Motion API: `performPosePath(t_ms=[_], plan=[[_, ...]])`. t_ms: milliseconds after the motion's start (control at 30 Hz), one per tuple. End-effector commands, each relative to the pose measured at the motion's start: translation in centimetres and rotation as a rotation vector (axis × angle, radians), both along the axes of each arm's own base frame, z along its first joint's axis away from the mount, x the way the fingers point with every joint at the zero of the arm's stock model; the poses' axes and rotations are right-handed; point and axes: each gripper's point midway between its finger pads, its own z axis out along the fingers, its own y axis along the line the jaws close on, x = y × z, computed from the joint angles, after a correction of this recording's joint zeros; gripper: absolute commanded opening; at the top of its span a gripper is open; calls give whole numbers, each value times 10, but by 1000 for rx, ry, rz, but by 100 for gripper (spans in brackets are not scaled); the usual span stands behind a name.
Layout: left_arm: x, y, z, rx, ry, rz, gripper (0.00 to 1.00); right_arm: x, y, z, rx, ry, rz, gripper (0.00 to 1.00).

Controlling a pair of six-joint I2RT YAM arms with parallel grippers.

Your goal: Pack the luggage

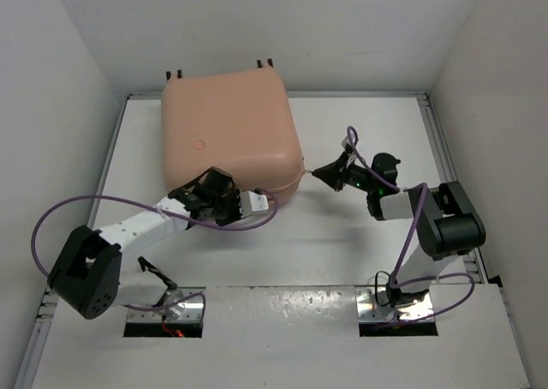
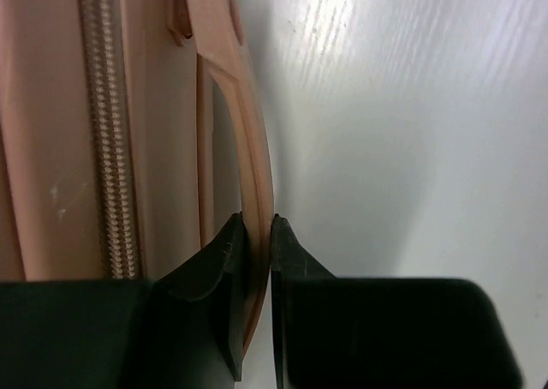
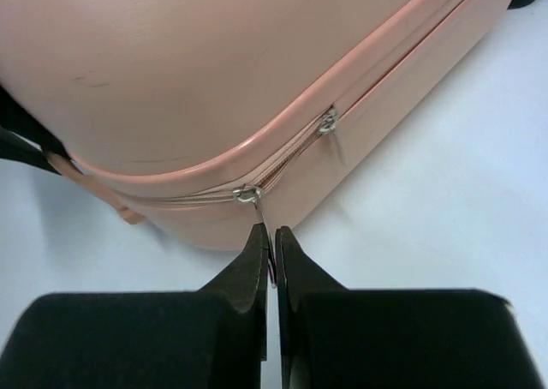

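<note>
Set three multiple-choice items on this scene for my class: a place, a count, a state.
1. Where on the table is the luggage? A far left; B near right; C front centre.
2. How many zipper sliders show in the right wrist view? A two; B none; C five.
3. The right tool is: A open in air; B shut on a wheel; C shut on the zipper pull.
Key: 1 A, it lies far left overhead; 2 A, two metal sliders are visible; 3 C, it pinches the pull.
</note>
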Motion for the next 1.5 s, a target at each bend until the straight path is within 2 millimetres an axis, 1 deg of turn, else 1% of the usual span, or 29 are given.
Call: performPosePath(t_ms=[0, 200, 267, 300, 467, 533, 600, 667, 700, 767, 800, 833, 867, 900, 933, 967, 1000, 1033, 1067, 1100, 1133, 1167, 1233, 1267, 1300, 1333, 1400, 1433, 1467], plan=[[-25, 39, 0, 112, -1, -77, 0, 55, -57, -3, -126, -94, -263, 0], [-36, 59, -12, 188, -66, -230, 0, 79, -61, 4, -131, -121, -283, 0], [-35, 62, -12, 194, -70, -247, 0, 84, -61, -7, -131, -89, -292, 0], [-35, 62, -12, 197, -75, -256, 0, 96, -60, 3, -132, -127, -293, 0], [-37, 65, -15, 200, -74, -288, 0, 137, -60, -11, -135, -98, -346, 0], [-37, 65, -15, 203, -80, -297, 0, 158, -60, 3, -128, -135, -370, 0], [-35, 62, -12, 192, -86, -300, 0, 166, -61, -10, -123, -90, -386, 0], [-25, 59, -2, 165, -104, -248, 0, 178, -61, 6, -99, -114, -400, 0], [-19, 56, 3, 148, -108, -220, 12, 179, -60, 9, -95, -118, -401, 0], [-2, 46, 27, 93, -139, -147, 27, 173, -61, 12, -87, -106, -402, 0], [4, 42, 34, 73, -143, -119, 44, 167, -64, 27, -74, -124, -405, 10], [12, 37, 46, 40, -161, -82, 54, 163, -64, 31, -70, -123, -401, 16], [28, 26, 70, -24, -195, -13, 63, 149, -68, 44, -65, -133, -402, 33], [35, 22, 84, -57, -215, 14, 71, 144, -68, 51, -63, -139, -401, 41], [40, 16, 98, -77, -242, 39, 85, 135, -71, 46, -61, -108, -404, 47], [50, 4, 125, -141, -287, 84, 91, 122, -74, 69, -51, -139, -391, 50], [57, 4, 138, -149, -320, 133, 97, 117, -75, 71, -54, -133, -391, 52], [63, 4, 153, -176, -342, 170, 100, 109, -75, 67, -57, -91, -387, 54], [69, -3, 183, -246, -371, 223, 100, 97, -79, 84, -49, -118, -396, 56], [74, -8, 193, -258, -379, 243, 100, 92, -81, 87, -51, -115, -397, 60], [80, -8, 207, -280, -396, 276, 100, 83, -85, 76, -64, -50, -405, 62], [87, -13, 243, -349, -432, 340, 100, 74, -87, 98, -55, -90, -415, 67], [92, -22, 269, -396, -420, 373, 100, 63, -88, 93, -66, -25, -418, 71], [104, -28, 264, -381, -379, 408, 100, 52, -89, 105, -63, -15, -423, 73], [108, -29, 288, -432, -366, 466, 100, 50, -107, 101, -73, 33, -474, 82], [113, -28, 289, -442, -357, 486, 100, 43, -112, 112, -71, 23, -491, 87], [114, -23, 288, -478, -366, 513, 100, 33, -129, 98, -103, 130, -531, 95], [117, -18, 288, -483, -363, 534, 100, 28, -135, 102, -114, 124, -537, 100], [121, -17, 284, -482, -336, 552, 100, 18, -139, 92, -131, 195, -541, 100]])
